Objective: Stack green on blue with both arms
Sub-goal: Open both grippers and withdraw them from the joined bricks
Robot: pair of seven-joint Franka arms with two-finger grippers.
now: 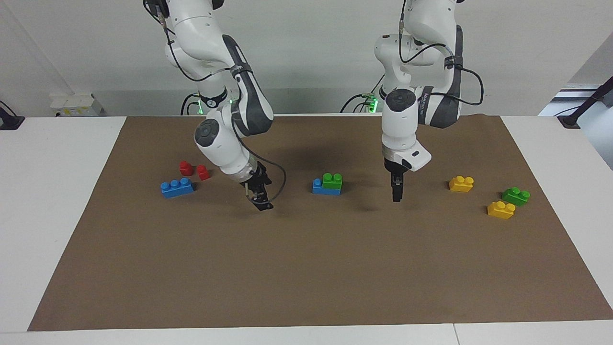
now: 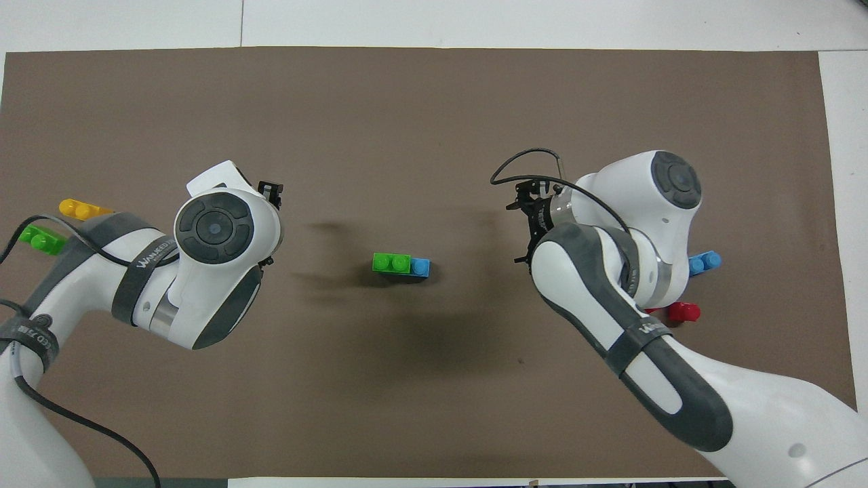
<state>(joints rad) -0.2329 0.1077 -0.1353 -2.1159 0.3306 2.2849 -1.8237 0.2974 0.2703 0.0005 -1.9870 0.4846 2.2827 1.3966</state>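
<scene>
Green two-stud plastic brick (image 1: 332, 180) sits stacked on one end of the blue three-stud plastic brick (image 1: 318, 187), mid-mat on the brown paper mat (image 1: 306, 268) covering the bench. Left hand (image 1: 396, 196) hangs above the mat between the stack and a yellow brick (image 1: 461, 183), fingers spread, empty. Right hand (image 1: 262, 201) hangs between the stack and a second blue brick (image 1: 177, 187), fingers spread, empty.

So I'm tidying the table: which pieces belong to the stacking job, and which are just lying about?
In the job:
- green brick, seated on the blue brick at mid-mat
- left gripper and right gripper, both off the stack, holding nothing

Lying about:
- spare blue brick
- red pieces
- yellow bricks
- spare green brick
</scene>
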